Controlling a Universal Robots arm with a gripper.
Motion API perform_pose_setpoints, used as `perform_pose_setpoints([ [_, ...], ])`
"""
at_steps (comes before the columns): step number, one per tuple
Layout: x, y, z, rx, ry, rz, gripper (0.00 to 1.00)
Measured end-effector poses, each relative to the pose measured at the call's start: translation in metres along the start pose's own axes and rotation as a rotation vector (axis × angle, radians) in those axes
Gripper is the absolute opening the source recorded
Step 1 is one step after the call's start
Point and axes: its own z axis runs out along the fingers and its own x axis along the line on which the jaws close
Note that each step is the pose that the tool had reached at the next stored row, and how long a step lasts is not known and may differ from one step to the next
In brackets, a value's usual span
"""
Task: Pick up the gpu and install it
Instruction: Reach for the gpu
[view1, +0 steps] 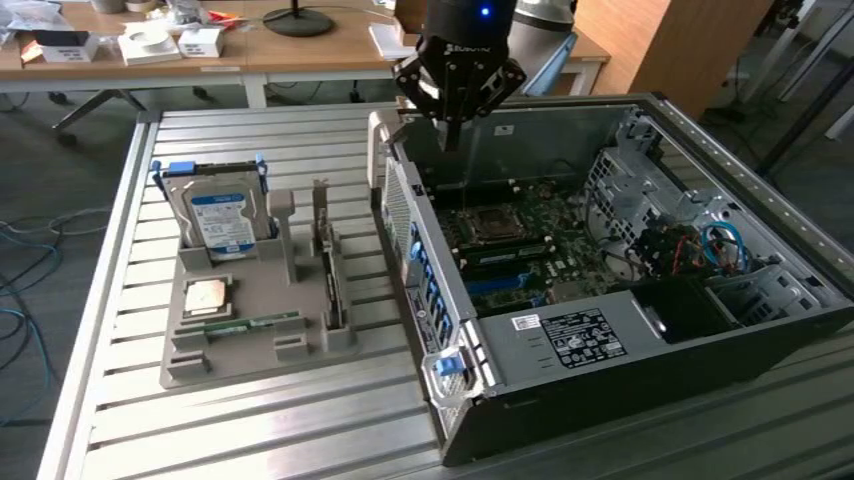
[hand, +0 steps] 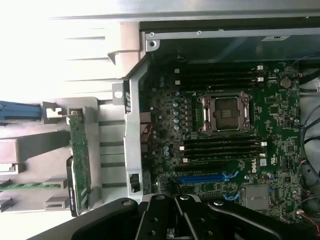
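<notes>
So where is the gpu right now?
The gpu stands on edge in the grey parts holder on the exterior view's left, between the hard drive and the open computer case. The gripper hangs above the case, away from the card.

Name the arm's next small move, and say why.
Probably swing the gripper toward the exterior view's left until it is over the gpu, opening on the way. The gripper is shut, holds nothing and hangs above the open case. The gpu stands on edge in the tray beside the case, untouched.
</notes>
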Motion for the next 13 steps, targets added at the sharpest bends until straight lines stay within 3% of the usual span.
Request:
perform_pose_setpoints([
  [13, 0.025, -0.0021, 0.0049, 0.0001, 0.0, 0.0, 0.11],
])
